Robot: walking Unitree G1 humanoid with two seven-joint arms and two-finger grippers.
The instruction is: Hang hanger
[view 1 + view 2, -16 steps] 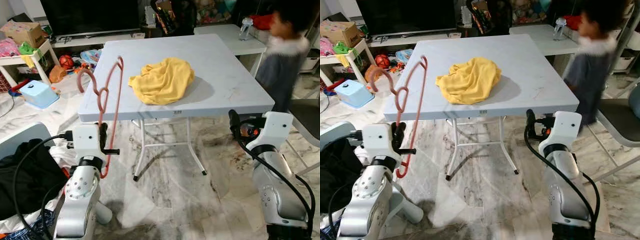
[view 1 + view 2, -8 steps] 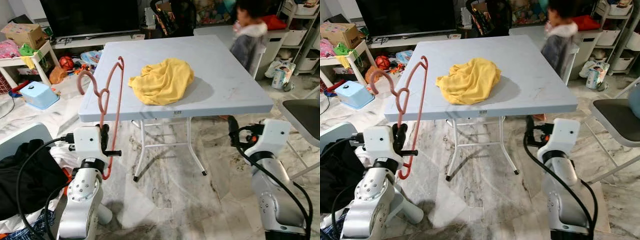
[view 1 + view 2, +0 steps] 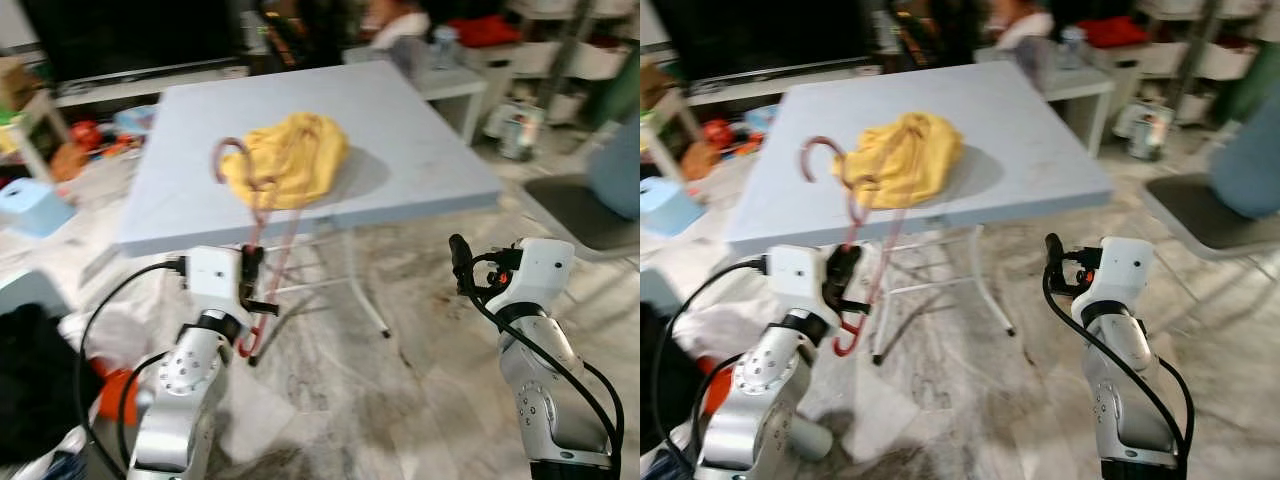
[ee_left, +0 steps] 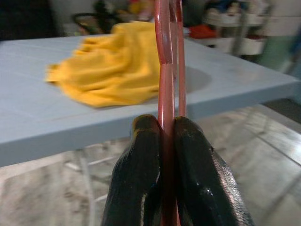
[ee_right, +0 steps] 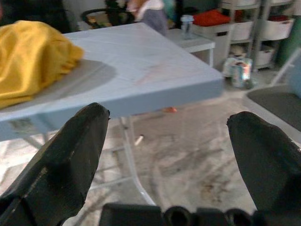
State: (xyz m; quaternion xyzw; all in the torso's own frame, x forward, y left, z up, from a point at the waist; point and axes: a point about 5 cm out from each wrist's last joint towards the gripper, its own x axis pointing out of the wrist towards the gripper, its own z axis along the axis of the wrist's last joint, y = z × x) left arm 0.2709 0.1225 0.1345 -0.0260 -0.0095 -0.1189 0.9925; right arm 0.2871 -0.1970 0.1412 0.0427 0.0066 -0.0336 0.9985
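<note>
A robot held a pink hanger upright in front of a pale blue table.

The left gripper (image 4: 162, 155) was clamped on the lower part of the pink hanger (image 3: 862, 235), whose hook rose before the table (image 3: 420, 150), in front of a crumpled yellow cloth (image 3: 290, 160) lying on it. The right gripper (image 5: 171, 155) hovered below the table's near edge, fingers (image 5: 66, 150) spread wide and holding nothing. The head views were blurred.

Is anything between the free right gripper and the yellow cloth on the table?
Nothing visible. The right gripper is open, held below and in front of the table edge, with open air up to the yellow cloth. The left gripper holds the red hanger off to the left, beside that path.
</note>
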